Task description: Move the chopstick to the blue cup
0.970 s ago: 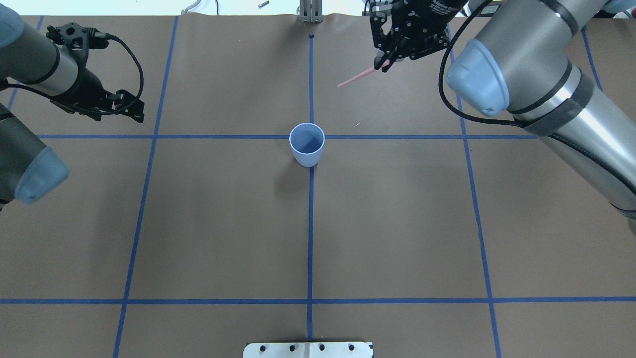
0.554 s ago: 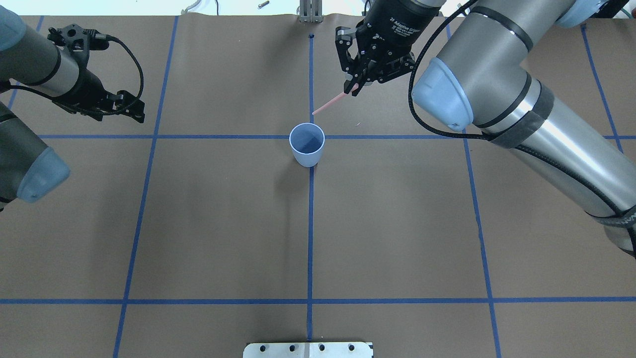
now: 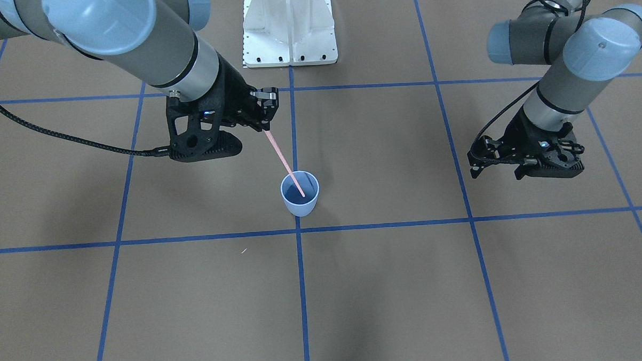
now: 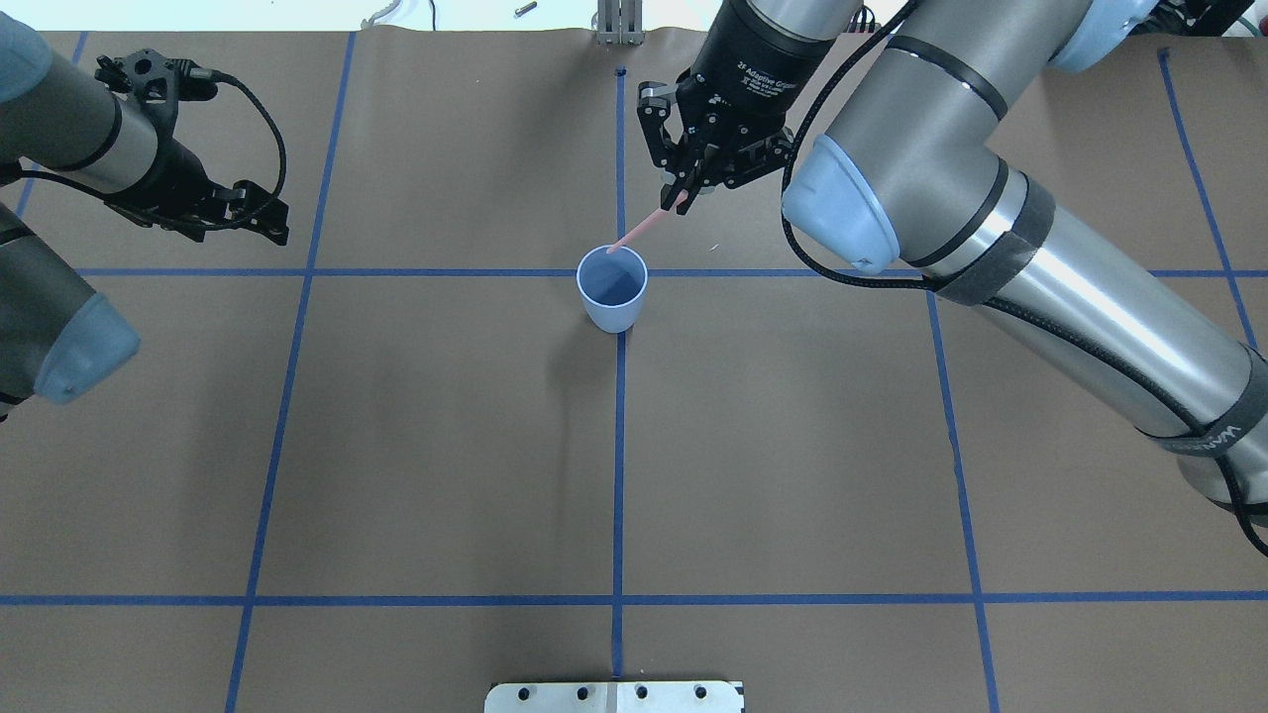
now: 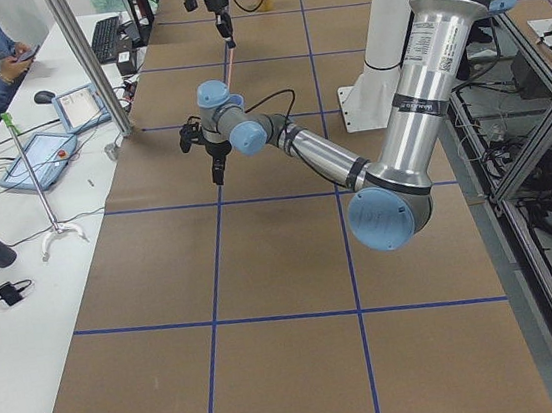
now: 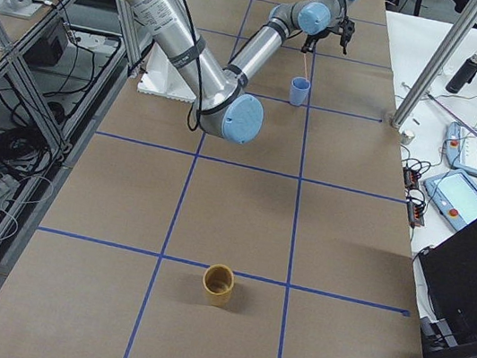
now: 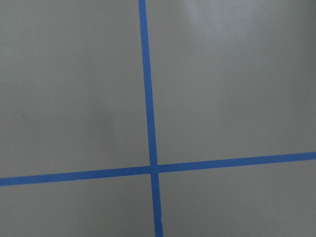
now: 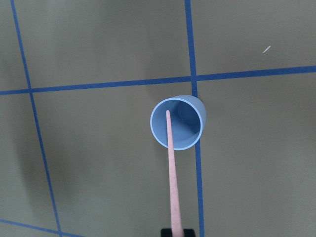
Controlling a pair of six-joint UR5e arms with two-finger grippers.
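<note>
Right gripper (image 4: pixel 682 198) has swung in from the far right part of the table toward the centre line, carrying the chopstick (image 4: pixel 644 226). A second ago the stick's tip was well clear of the blue cup (image 4: pixel 612 315); overhead, it now sits at the cup's far rim. Cup and left arm unchanged.

Clearance:
- Cup stands upright at a crossing of the blue tape lines (image 4: pixel 618 446), mid-table, well away from every table edge, with bare brown paper all round it.
- Right gripper works near the table's far edge in the overhead view, and only the blue cup stands close by it.
- Left gripper (image 4: pixel 277 223) hovers over bare paper, well apart from the cup. Its fingers look spread and hold nothing. Its wrist view shows only paper and a tape crossing.
- A tan cup (image 6: pixel 219 287) stands far down the table, well apart from both arms.

Stick vs tool: right gripper's fingers are pinched on the chopstick's upper end. The stick slopes down and away from the fingers to the cup. In the right wrist view the tip falls inside the cup's mouth, toward one side. Can't tell whether it is below the rim.
</note>
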